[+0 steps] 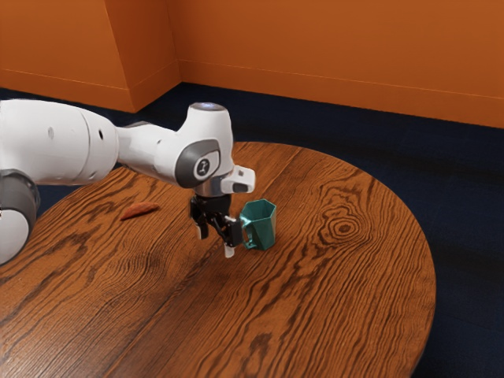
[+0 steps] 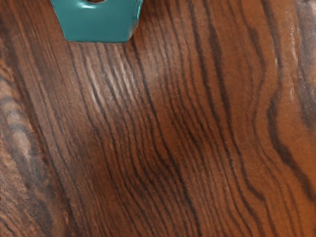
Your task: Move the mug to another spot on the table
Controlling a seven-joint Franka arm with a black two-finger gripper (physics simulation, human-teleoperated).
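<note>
A teal mug (image 1: 261, 222) stands upright on the round wooden table (image 1: 331, 299), near its middle. My black gripper (image 1: 216, 235) hangs low over the table just to the exterior view's left of the mug. It is open, and one finger (image 1: 229, 242) is close to the mug's handle (image 1: 246, 234). Nothing sits between the fingers. In the wrist view the mug (image 2: 96, 20) lies off to one side of my hand, and bare wood grain is under the hand.
A small orange-red object (image 1: 140, 209) lies on the table toward the exterior view's left. The table's rounded edge (image 1: 429, 260) drops to a dark blue floor. Orange walls stand behind.
</note>
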